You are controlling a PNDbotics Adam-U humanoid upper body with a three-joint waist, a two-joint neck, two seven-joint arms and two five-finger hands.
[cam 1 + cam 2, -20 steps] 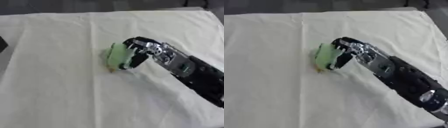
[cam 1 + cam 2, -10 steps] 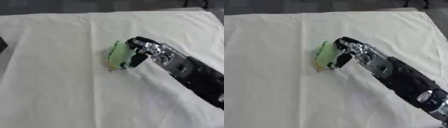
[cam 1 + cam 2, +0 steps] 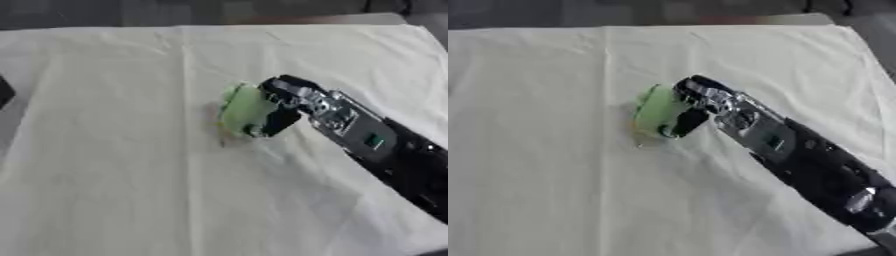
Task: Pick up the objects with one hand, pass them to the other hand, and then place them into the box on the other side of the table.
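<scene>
A light green object lies near the middle of the cream cloth. My right hand reaches in from the lower right and has its thumb and fingers curled round the object's right side. The object still rests on or just above the cloth; I cannot tell which. A small orange patch shows at its lower left edge. My left hand is not visible in either view.
A dark object sits at the cloth's left edge. The table's far edge runs along the top, with dark floor behind it. My right forearm crosses the lower right part of the cloth.
Hand and green object stay in nearly the same place; the fingers have closed slightly more round the object.
</scene>
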